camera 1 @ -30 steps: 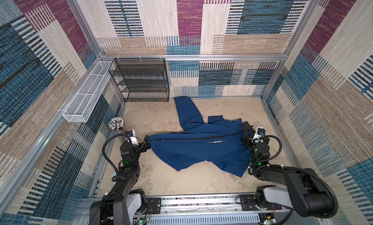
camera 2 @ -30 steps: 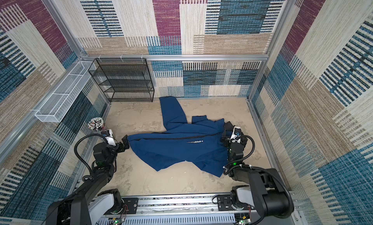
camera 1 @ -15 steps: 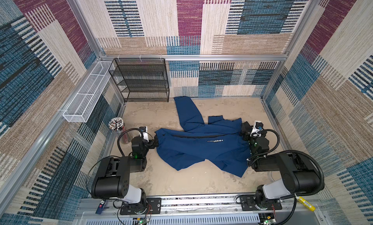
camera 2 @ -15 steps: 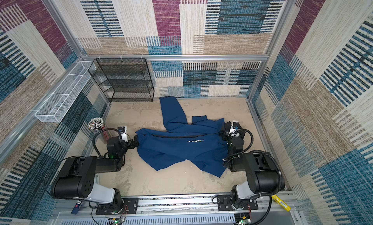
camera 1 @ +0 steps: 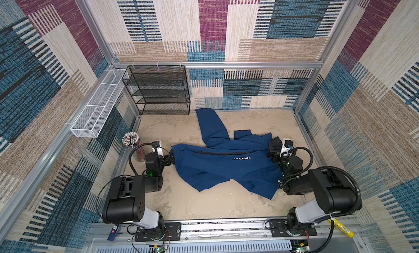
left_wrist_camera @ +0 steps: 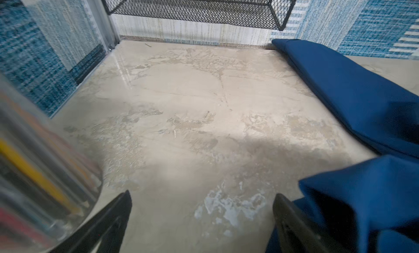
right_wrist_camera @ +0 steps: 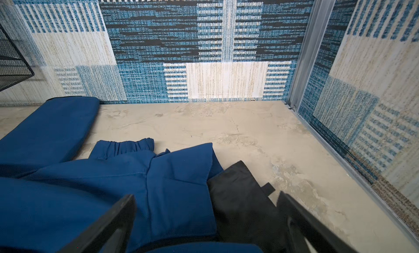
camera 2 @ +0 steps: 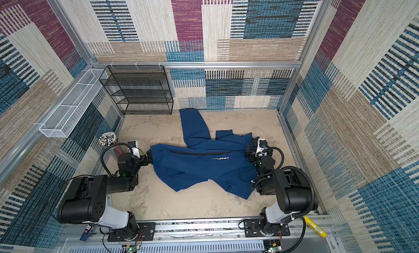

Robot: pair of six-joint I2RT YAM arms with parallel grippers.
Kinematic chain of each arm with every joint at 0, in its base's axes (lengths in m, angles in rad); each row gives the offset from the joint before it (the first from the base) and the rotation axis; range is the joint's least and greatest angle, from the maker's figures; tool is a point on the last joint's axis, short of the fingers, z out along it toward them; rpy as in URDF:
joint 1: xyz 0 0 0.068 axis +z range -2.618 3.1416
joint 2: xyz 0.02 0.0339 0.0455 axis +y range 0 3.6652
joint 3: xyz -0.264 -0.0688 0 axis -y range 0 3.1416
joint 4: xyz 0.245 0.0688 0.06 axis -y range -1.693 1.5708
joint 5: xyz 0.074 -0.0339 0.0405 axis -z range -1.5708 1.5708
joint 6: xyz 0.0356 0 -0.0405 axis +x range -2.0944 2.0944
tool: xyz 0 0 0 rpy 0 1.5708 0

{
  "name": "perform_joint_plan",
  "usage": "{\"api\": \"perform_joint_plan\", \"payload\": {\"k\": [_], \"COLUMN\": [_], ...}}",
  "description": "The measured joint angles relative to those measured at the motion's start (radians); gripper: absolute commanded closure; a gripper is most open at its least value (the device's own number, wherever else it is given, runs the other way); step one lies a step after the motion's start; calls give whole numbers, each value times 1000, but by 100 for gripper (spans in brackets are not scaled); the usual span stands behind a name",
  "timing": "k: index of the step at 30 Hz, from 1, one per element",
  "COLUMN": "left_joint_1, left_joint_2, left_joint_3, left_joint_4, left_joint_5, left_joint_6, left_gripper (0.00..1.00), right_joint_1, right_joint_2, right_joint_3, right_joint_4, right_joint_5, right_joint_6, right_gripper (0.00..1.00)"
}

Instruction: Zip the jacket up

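Observation:
The navy jacket (camera 1: 222,170) lies spread across the beige table (camera 1: 226,206) in both top views, one sleeve reaching toward the back wall. A black zipper line (camera 1: 217,153) runs above its white chest text (camera 1: 241,158). My left gripper (camera 1: 170,160) sits low at the jacket's left end. In the left wrist view it (left_wrist_camera: 201,217) is open over bare table, with one finger (left_wrist_camera: 292,224) against the blue fabric (left_wrist_camera: 362,195). My right gripper (camera 1: 271,150) is at the jacket's right end. It (right_wrist_camera: 206,220) stands open over blue cloth (right_wrist_camera: 172,190) and black lining (right_wrist_camera: 238,195).
A black mesh shelf (camera 1: 158,90) stands at the back left and a white wire basket (camera 1: 97,111) hangs on the left wall. A clear cup of pens (camera 1: 133,147) stands close beside the left gripper (camera 2: 149,160). The right wall (right_wrist_camera: 362,127) is near the right gripper.
Both arms have changed pose, their elbows now raised toward the camera. The left gripper moved slightly right and the jacket's left end shifted with it. Both grippers stay open.

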Motion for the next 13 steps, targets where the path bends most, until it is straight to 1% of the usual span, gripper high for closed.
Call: {"api": "perform_joint_plan", "payload": {"k": [4,8,13], "left_joint_1": [-2,-6,-5], "left_joint_2": [19,23,24], "left_joint_3": [82,89,89], "left_joint_4": [-69,-108,-129], "left_joint_5": [43,74,76], "left_joint_6": [7,11,11], "left_gripper": [0,0,0], "right_joint_1": [0,0,-21], "right_joint_2": [0,0,4], "right_joint_3": [0,1,16], "right_joint_4": [0,0,-2], "right_joint_5": [-7,-11,-37], "right_joint_6": [0,0,1], "right_gripper": [0,0,0]}}
